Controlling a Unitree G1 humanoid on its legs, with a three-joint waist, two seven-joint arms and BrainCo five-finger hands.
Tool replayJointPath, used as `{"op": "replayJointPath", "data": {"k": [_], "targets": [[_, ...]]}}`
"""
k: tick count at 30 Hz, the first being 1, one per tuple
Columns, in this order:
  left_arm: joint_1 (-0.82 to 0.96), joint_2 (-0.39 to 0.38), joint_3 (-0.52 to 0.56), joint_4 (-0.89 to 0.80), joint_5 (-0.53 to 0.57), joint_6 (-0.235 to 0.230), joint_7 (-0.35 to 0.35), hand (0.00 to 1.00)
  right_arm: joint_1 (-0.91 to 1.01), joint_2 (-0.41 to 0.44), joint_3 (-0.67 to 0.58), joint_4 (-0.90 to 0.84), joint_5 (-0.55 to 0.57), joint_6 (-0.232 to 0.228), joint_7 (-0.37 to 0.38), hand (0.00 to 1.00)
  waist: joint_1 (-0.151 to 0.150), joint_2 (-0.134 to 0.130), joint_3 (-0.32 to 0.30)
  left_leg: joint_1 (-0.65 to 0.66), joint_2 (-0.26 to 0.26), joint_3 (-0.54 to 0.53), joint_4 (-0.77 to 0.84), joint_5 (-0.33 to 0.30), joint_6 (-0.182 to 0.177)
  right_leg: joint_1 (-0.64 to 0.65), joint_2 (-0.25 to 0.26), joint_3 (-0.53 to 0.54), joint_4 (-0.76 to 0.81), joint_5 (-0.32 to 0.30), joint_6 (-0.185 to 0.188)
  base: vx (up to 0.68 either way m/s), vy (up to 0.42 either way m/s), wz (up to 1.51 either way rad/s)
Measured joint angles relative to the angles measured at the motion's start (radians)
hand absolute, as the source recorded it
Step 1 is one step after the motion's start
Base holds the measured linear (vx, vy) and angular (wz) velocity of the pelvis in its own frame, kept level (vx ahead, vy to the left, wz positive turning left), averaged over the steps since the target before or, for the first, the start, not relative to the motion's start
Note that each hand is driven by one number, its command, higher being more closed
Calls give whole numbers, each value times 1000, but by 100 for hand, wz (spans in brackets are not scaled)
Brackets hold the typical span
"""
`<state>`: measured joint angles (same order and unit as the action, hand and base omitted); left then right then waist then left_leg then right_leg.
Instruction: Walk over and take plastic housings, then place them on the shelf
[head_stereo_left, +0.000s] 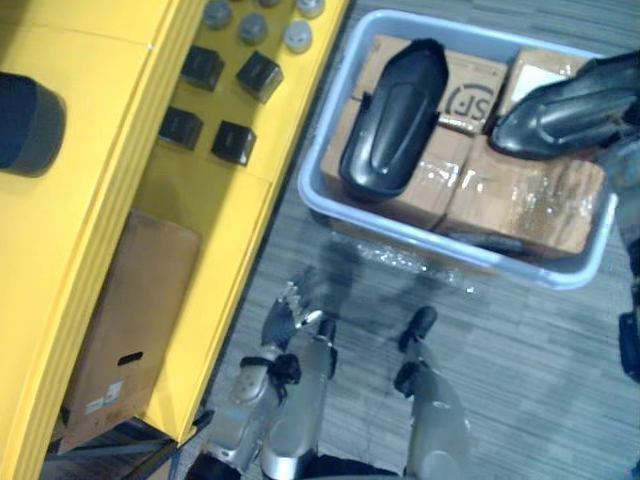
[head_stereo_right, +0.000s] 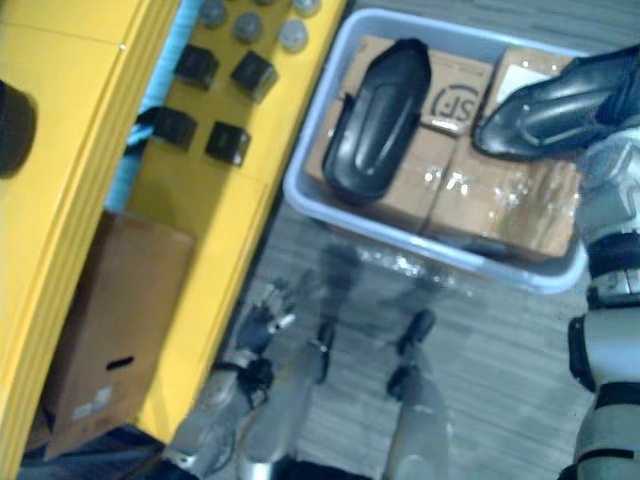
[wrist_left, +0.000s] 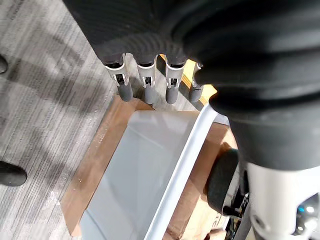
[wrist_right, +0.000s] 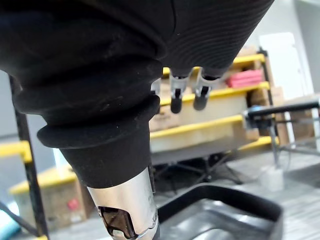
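One black plastic housing (head_stereo_left: 395, 115) lies lengthwise on the cardboard boxes (head_stereo_left: 520, 200) inside a pale blue-grey bin (head_stereo_left: 330, 215) that stands on a cardboard box. A second black housing (head_stereo_right: 545, 108) hangs tilted over the bin's right end, at the top of my right arm; in the right wrist view its rim (wrist_right: 220, 212) sits just below my right hand (wrist_right: 176, 95), whose fingers reach out straight. How the housing is held is hidden. My left hand (head_stereo_left: 288, 322) hangs low beside the yellow shelf (head_stereo_left: 100, 150), its fingers (wrist_left: 145, 85) straight and empty.
The shelf's lower level carries small black blocks (head_stereo_left: 220, 100) and grey caps (head_stereo_left: 255, 25). A dark round object (head_stereo_left: 25, 125) sits on its top level. A cardboard box (head_stereo_left: 130, 320) stands on the lower level. Grey carpet lies between shelf and bin.
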<state>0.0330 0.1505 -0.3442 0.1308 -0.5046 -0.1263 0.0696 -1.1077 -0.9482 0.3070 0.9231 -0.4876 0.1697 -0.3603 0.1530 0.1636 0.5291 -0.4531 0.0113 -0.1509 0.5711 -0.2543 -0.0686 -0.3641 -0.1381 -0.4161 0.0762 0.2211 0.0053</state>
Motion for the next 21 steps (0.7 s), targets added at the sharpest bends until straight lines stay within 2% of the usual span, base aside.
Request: {"op": "replayJointPath", "data": {"k": [7, 19, 21], "targets": [[15, 6, -3, 39, -9, 30, -11, 0, -6, -16, 58, 32, 0, 38, 139, 0, 3, -2, 1, -5, 0, 0, 1, -2, 1, -5, 0, 0, 0, 0, 0, -34, 75, 0], [21, 15, -30, 107, -46, 40, -35, 0, -10, -36, 81, 80, -16, 60, 295, 0, 28, -1, 0, -58, -7, 0, 14, -1, 2, -75, -16, 5, 43, -2, -9, -36, 80, -1], [21, 15, -30, 115, -47, 34, -35, 0, -11, -38, 91, 90, -16, 79, 313, 0, 30, 0, 0, -72, -10, 0, 21, -2, 3, -90, -20, 5, 59, -14, -12, -70, 80, 3]]}}
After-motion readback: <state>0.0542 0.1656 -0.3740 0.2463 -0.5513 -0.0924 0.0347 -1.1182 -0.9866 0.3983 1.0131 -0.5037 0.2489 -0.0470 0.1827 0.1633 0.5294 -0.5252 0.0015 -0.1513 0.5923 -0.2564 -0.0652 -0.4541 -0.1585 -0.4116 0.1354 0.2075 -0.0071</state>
